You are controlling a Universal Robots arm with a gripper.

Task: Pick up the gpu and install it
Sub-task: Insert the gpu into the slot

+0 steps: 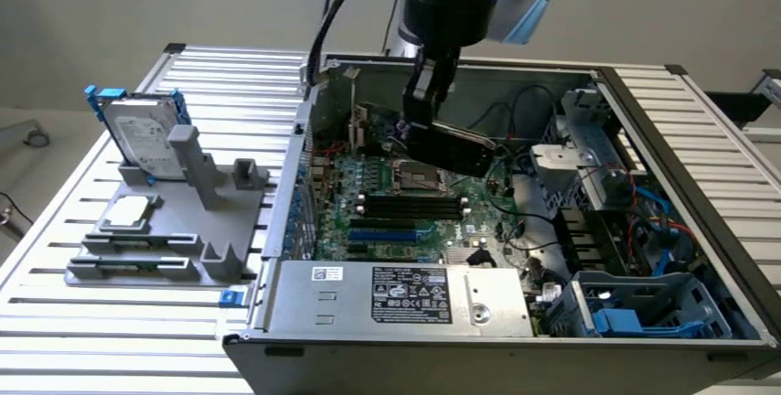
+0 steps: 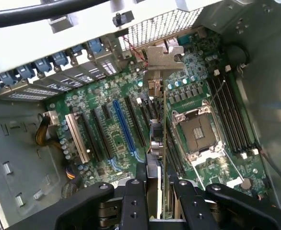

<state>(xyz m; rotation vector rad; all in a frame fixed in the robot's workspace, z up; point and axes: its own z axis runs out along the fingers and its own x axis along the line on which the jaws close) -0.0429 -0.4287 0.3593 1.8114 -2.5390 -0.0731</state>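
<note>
The gpu (image 1: 455,151), a flat card with a black shroud, hangs tilted above the motherboard (image 1: 366,196) inside the open computer case (image 1: 635,121). My gripper (image 1: 423,119) comes down from above and is shut on it. In the wrist view the gpu (image 2: 158,143) is edge-on between my black fingers (image 2: 134,196), with my gripper (image 2: 158,189) clamped on both faces. Its silver end bracket (image 2: 162,58) points toward the case's rear slot openings. The card hovers over the expansion slots, beside the blue slot (image 2: 122,125) and the open CPU socket (image 2: 198,132).
A silver power supply (image 1: 403,294) fills the case's front edge, and drive cages with cables (image 1: 610,230) line the exterior view's right. Outside the case, a grey fixture (image 1: 159,240) holds a silver hard drive with a blue frame (image 1: 143,134) and a small square chip (image 1: 131,213).
</note>
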